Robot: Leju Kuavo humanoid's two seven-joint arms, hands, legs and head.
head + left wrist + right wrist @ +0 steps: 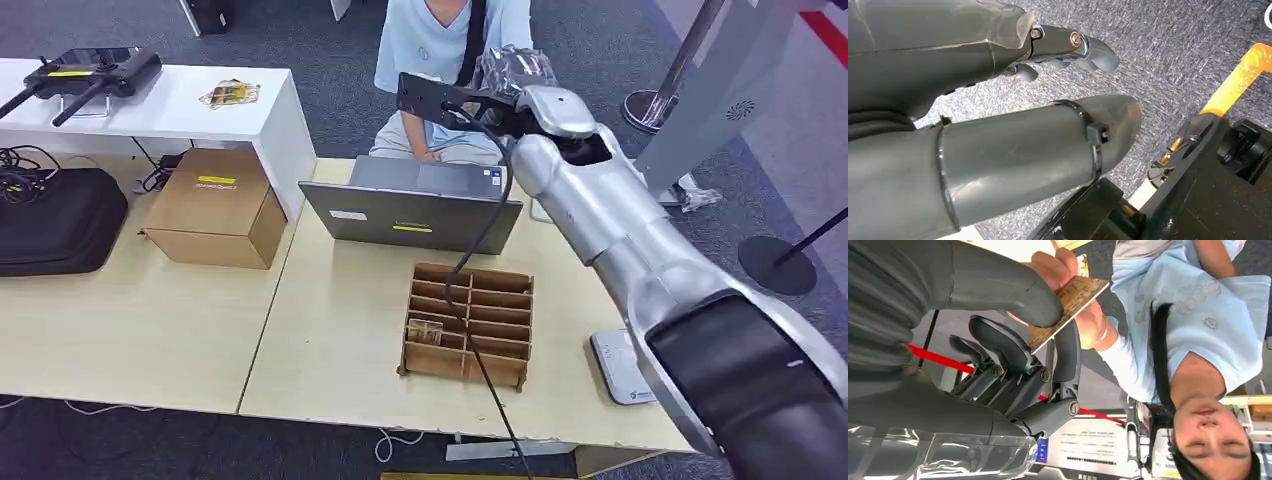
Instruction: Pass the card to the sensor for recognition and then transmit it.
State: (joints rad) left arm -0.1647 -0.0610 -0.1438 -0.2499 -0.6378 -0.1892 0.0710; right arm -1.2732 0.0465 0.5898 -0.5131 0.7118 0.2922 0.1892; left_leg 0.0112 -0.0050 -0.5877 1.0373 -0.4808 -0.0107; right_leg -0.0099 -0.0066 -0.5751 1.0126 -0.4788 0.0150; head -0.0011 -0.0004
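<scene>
1. Two hands meet on the card (pixel 1068 305): the right hand (pixel 1013 340) pinches it between the thick thumb (pixel 1013 290) and a dark finger, and a person's hand (pixel 1063 275) grips its far end.
2. Head view: right arm reaches out past the far edge of the table (pixel 330 300), the right hand (pixel 515 75) raised in front of the seated person (pixel 440 40) in a light blue shirt.
3. Left hand (pixel 1058 50) hangs over grey carpet, fingers loosely curled, nothing in them; possibly slightly apart, the angle is poor.
4. On the table: a laptop (pixel 415 205) at the far edge, a divided cardboard tray (pixel 468 322) nearer the front, holding a small item in one compartment.
5. Left part of the table carries a cardboard box (pixel 215 205) and a black bag (pixel 55 220).
</scene>
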